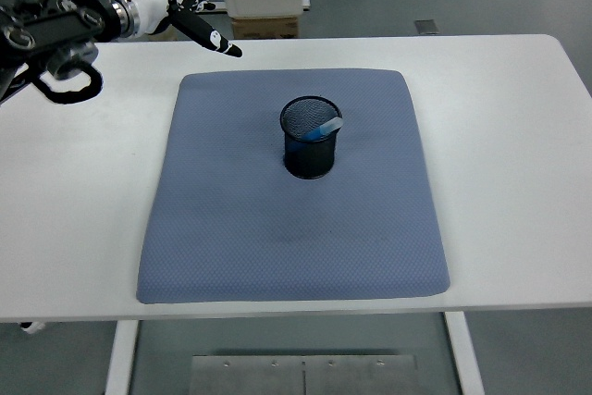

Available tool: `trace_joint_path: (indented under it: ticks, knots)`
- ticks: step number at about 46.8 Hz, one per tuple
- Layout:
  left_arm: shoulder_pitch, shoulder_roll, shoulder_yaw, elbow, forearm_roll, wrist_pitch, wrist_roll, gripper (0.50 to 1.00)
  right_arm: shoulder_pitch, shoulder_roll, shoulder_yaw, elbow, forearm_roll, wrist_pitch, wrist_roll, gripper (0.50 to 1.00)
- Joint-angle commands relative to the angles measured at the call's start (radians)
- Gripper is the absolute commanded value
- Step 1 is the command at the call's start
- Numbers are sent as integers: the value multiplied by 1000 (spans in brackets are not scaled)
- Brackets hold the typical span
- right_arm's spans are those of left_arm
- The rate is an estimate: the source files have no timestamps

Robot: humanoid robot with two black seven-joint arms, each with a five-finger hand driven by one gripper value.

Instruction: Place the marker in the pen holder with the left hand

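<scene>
A black mesh pen holder [311, 147] stands upright on the blue-grey mat [294, 228], a little behind its middle. The marker [323, 129], light blue with a pale cap end, leans inside the holder against its right rim. My left hand [205, 2] is far away at the upper left, above the table's back edge, fingers spread and empty. No right arm shows.
The white table [518, 154] carries only the mat and holder. A cardboard box [266, 23] and white furniture stand behind the table's far edge, near my left hand.
</scene>
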Motion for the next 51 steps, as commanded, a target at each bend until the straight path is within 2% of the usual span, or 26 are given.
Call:
trace_joint_path:
  ticks: [1,8,18,22,29,40,51]
  knots:
    - [87,50,-108,42,6,-2,-28,1000,-1,0,0,0,1,1,0,1000]
    - [239,88,-277,122,8,-3,-114,1000,1,0,0,0,-1,-1,0,1000]
    - [426,88,-415,179,-2,-5,-255,1000,-1,0,0,0,1,1,0,1000]
    - [480,91,-459,182,-2,-5,-286,1000,-1,0,0,0,1,-1,0,1000]
    - [560,125,-516,180,-2,-10,-301,1000,1,0,0,0,1,1,0,1000]
    - [639,128,-668,180,-44,-69,-299,1000,-1,0,0,0,1,1,0,1000]
    - [655,133,-716,182,-57,-66,-301,1000,1,0,-1,0,1,-1,0,1000]
